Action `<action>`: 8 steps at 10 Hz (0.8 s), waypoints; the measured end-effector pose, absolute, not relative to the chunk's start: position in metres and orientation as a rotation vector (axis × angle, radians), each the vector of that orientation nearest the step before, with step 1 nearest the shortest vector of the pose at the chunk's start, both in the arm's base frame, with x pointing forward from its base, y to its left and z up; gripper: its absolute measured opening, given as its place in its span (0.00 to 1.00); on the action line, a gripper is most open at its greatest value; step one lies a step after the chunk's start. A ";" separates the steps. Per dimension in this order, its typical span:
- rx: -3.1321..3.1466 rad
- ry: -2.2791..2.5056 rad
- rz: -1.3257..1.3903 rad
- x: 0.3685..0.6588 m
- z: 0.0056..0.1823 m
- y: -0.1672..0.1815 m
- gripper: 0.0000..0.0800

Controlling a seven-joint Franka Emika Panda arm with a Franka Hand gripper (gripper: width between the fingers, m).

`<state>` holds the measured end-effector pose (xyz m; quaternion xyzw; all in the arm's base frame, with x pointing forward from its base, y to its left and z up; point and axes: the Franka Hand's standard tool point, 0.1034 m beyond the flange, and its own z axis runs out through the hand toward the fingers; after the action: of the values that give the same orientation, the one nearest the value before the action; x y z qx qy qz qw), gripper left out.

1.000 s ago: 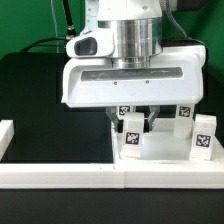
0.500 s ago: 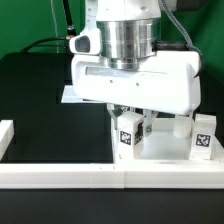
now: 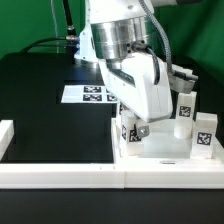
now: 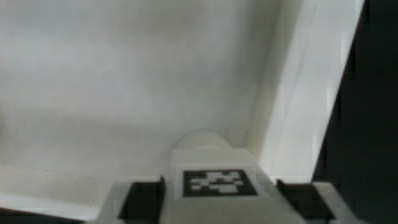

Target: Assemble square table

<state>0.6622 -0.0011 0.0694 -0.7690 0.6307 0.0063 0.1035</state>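
Observation:
The square table top (image 3: 165,152) is a white tray with a raised rim, lying at the exterior view's right. My gripper (image 3: 137,127) is tilted over its left corner and shut on a white tagged leg block (image 3: 130,136), whose lower end is at the tray. In the wrist view the leg (image 4: 217,178) sits between my two dark fingers (image 4: 146,200), with the tray floor (image 4: 125,80) and rim (image 4: 306,80) beyond it. Two more tagged legs (image 3: 183,108) (image 3: 205,135) stand on the right of the tray.
The marker board (image 3: 88,93) lies on the black table behind the arm. A long white border bar (image 3: 60,176) runs along the front, and another white bar (image 3: 5,135) stands at the exterior view's left edge.
My hand has turned and tilted over while keeping hold of the leg. The marker board behind it has come into view.

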 end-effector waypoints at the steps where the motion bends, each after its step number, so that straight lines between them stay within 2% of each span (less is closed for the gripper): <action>1: -2.288 1.836 0.015 0.662 0.069 -0.001 0.45; 2: -2.331 1.783 0.008 0.662 0.069 -0.001 0.67; 3: -2.491 1.581 -0.011 0.662 0.070 -0.001 0.67; 4: -2.617 1.387 -0.016 0.663 0.073 -0.001 0.78; 5: -2.743 1.160 -0.017 0.663 0.075 0.001 0.80; 8: -2.846 0.902 -0.046 0.663 0.074 0.000 0.81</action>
<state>0.6632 -0.0004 0.0744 -0.9502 0.3013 -0.0153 0.0778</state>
